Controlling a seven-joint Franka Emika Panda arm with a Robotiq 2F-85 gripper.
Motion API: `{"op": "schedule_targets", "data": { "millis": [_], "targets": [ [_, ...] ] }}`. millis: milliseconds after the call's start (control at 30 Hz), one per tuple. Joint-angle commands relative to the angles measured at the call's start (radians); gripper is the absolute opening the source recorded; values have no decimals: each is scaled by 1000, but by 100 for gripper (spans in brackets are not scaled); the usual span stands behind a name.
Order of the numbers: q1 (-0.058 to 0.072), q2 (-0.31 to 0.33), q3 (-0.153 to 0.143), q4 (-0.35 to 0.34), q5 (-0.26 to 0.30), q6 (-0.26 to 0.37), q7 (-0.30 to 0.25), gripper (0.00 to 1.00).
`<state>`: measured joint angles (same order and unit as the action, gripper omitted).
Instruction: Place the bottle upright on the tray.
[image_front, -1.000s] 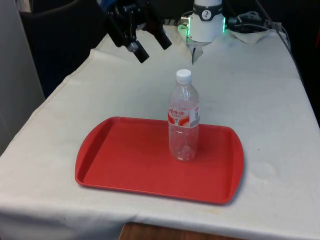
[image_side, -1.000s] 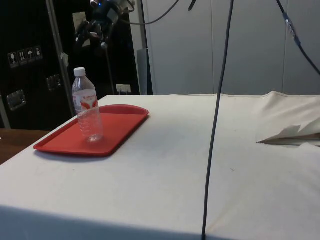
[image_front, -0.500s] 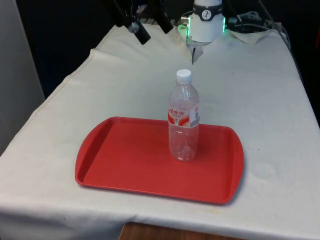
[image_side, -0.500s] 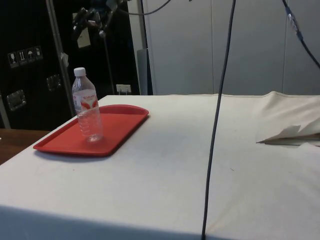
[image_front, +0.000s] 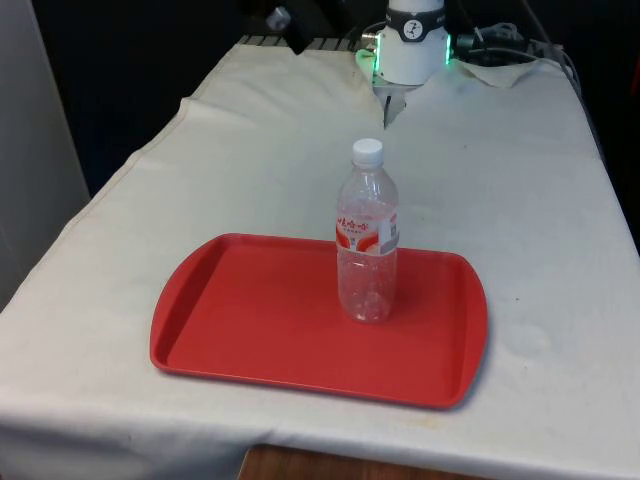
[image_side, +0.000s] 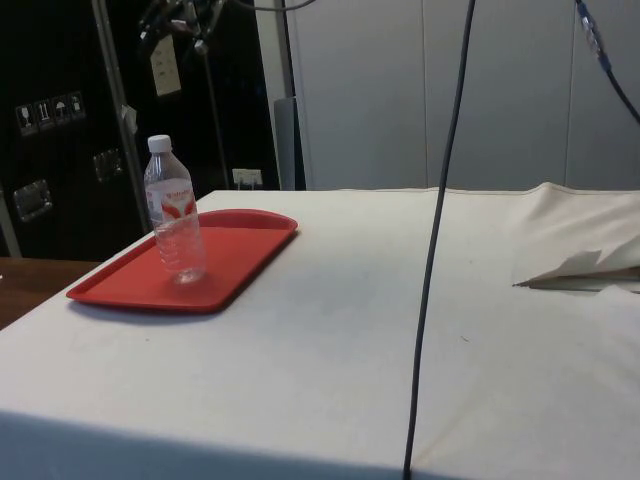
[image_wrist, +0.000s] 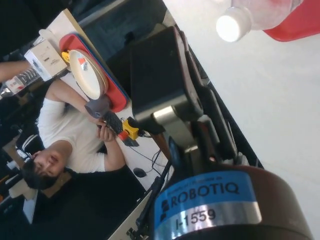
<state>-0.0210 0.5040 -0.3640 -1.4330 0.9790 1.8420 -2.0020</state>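
Where checked from the front, noted a clear plastic bottle (image_front: 367, 240) with a white cap (image_front: 367, 151) and a red-and-white label, standing upright on the red tray (image_front: 250, 320), towards the front view's right of its middle and inside the rim. Confirmed the same from the side: bottle (image_side: 172, 215) vertical, base flat on the tray (image_side: 240, 250), no lean seen. Recorded the tray lying flat on the white-clothed bench (image_front: 250, 150), near its front edge. Located the tool (image_front: 285, 15) high at the far end of the bench, well apart from the bottle and touching nothing; seen likewise from the side (image_side: 180, 12), above and beyond the tray. Fingers spread wide open; certainly not pinching the bottle, given the clear gap between them. Picked out, from the wrist, the cap (image_wrist: 233, 24) and a corner of the tray (image_wrist: 300, 22) far off, plus a seated person (image_wrist: 75, 135) in a white top beyond the bench. Judged the placing step as done, with the task at or very near completion. Judged that the next move calls for little: keeping the tool clear of the bottle and avoiding any sweep across the tray, since a light, seemingly empty bottle of this kind would likely topple at a slight knock.
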Motion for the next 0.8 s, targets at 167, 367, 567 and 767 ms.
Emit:
{"op": "schedule_targets", "data": {
  "millis": [167, 367, 567, 767],
  "targets": [
    [19, -27, -5, -5, -24, 0, 20, 100],
    [25, -40, -4, -6, -30, -5, 25, 100],
    [32, -54, -4, -10, -33, -10, 29, 100],
    [32, -61, 0, -11, -26, -19, 25, 100]
  ]
}}
